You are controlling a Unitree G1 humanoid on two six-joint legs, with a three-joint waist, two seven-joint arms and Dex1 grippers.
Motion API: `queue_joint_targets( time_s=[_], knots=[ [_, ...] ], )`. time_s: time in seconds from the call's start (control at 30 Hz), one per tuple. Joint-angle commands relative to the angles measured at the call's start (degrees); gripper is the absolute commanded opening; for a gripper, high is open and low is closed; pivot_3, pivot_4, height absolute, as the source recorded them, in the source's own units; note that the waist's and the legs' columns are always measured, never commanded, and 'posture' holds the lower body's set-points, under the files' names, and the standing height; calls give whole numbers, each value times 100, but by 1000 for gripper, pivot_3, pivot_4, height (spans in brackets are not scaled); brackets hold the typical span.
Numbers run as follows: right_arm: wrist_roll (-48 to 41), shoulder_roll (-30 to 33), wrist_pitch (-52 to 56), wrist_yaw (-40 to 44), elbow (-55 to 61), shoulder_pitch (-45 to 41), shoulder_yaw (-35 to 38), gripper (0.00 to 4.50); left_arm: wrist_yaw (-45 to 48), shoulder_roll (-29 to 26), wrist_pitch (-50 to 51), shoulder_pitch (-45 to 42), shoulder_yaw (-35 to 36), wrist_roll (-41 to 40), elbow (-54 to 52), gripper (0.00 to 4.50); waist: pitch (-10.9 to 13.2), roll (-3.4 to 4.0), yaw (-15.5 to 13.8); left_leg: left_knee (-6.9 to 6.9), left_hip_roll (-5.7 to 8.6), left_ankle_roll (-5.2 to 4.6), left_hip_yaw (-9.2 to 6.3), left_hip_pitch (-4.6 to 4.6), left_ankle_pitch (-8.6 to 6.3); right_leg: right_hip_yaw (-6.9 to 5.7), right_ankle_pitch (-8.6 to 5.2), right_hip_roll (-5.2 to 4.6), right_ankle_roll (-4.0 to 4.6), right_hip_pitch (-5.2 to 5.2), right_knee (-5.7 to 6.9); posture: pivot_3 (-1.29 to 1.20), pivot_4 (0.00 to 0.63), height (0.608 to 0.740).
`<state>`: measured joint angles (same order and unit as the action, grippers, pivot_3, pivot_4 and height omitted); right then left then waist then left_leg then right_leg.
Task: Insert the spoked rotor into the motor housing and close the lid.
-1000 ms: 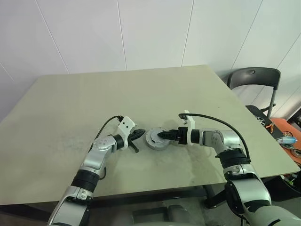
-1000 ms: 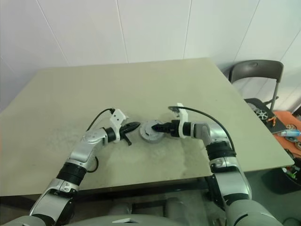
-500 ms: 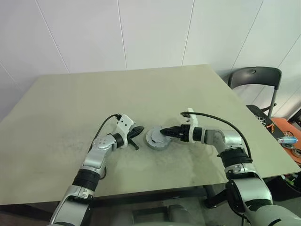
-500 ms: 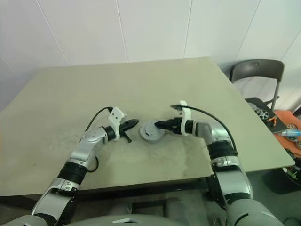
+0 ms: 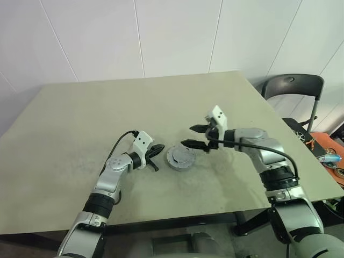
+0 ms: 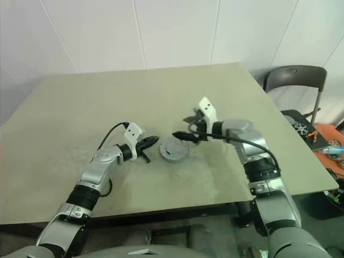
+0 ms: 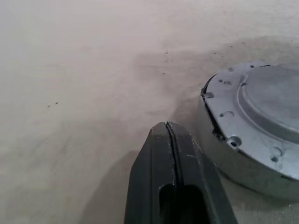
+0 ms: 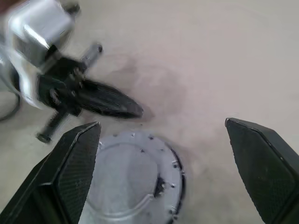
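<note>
Table (image 5: 80, 118): one, pale olive top, scuffed and dusty near the middle; carries everything of the task.
Lid (image 5: 181, 156): one grey-silver disc, lying flat on top of the round assembly at the middle of the table, between the two grippers; small holes around its rim and a raised centre seen in the left wrist view.
Motor housing (image 7: 243, 163): one, under the lid; only its round silver-grey side wall seen, with a dark gap under the lid's edge at one spot; copper coils hidden.
Spoked rotor: cannot tell where; hidden, if inside the covered housing.
Left gripper (image 5: 157, 152): one, fingers pressed tight together with nothing between them; low over the table, tip just beside the housing's left edge; touching or a hair apart, cannot tell.
Right gripper (image 5: 194, 136): one, two black fingers spread wide, empty; raised above the table, up and to the right of the lid, clear of it; pointed toward the robot's left.
Right wrist view: both wide fingers (image 8: 74, 168) framing the lid from above, with the left gripper's closed tip at the lid's far edge.
Chair (image 5: 293, 88): one, dark, beyond the table's far right corner.
Wall (image 5: 177, 37): white panels behind the table.
Clutter (image 5: 328, 159): small items on an orange surface at the right edge, too small to tell or count.
</note>
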<state>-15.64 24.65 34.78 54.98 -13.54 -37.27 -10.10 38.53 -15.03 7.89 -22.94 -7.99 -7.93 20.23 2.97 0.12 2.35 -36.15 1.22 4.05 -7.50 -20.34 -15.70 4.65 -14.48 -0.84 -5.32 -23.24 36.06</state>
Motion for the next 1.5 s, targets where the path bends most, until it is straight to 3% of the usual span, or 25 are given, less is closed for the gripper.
queue_joint_targets(
  time_s=[0.03, 0.7, 0.8, 0.83, 1.17, 1.5],
  knots=[
    [168, 8, 30, 17, 316, 58, -274, 4458, 56, -49, -78, -118, 184, -108, -188, 0, 0, -1, -14, 0, 1, 0, 0, 0, 0, 0, 0, -1, 0, 1, 0, 0, 0, 740],
    [824, -117, 37, -9, 285, 247, -1061, 4458, 132, -204, -30, -9, 524, -308, -369, 0, -1, -3, 12, 1, -1, 0, -1, 10, 0, -1, 2, 0, 2, 5, 5, 0, 0, 740],
    [885, -150, -6, -15, 251, 270, -1078, 3563, 123, -212, -27, -5, 529, -302, -380, 0, -1, -4, 13, 0, -1, 0, -1, 12, 0, 0, 2, 0, 3, 7, 6, 0, 0, 740],
    [897, -150, -23, -4, 244, 272, -1071, 3461, 121, -218, -26, 1, 534, -304, -389, 0, -2, -4, 15, 0, -1, 0, -1, 14, 0, 0, 2, 0, 3, 8, 7, 0, 0, 740],
    [457, -352, 100, 25, 282, 193, -536, 3461, 110, -220, -47, -9, 545, -299, -345, 0, -1, -4, 21, 0, -2, 0, -1, 20, 0, 0, 3, 2, 4, 12, 10, 0, 0, 740],
    [734, -418, -99, -293, 38, 182, -614, 3461, 120, -207, -42, -13, 514, -285, -330, 0, -1, -4, 27, -2, -3, -1, -1, 22, 1, 0, 6, 3, 8, 12, 13, 0, 0, 740]
  ],
)
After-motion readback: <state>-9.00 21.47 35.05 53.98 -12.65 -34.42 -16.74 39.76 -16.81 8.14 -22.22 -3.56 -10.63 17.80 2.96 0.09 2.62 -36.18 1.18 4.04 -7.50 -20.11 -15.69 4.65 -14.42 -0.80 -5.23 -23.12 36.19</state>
